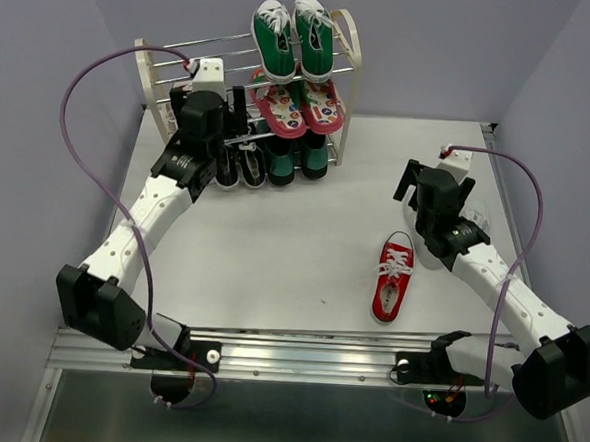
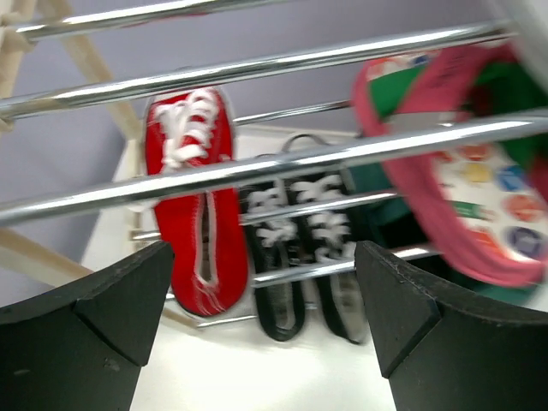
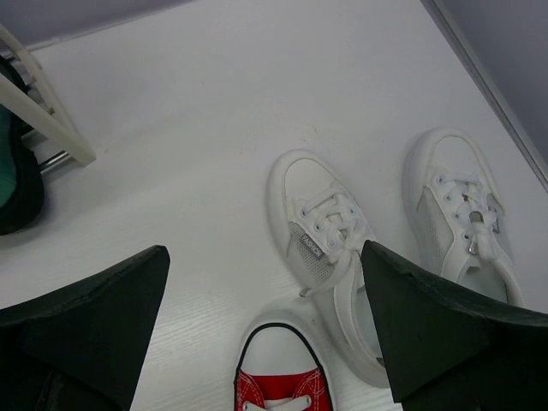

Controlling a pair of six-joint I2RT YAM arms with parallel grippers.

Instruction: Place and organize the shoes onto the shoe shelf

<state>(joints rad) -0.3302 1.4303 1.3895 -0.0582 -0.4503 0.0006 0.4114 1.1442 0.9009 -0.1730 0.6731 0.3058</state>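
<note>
Left fingers [image 2: 86, 342] hang spread and empty at the shoe shelf [image 2: 282, 67], where one red sneaker [image 2: 197, 205] lies on thin rods beside the black pair [image 2: 304, 248]. A careless withdrawal could clip a rod and tip it through. Right fingers [image 3: 445, 334], also spread, hover over the white pair [image 3: 330, 240] on the bench [image 1: 273, 250]. The other red sneaker [image 1: 394, 277] sits close enough to be snagged.

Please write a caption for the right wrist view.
Open right gripper hovers over two white shoes and one red shoe on the table.
</note>
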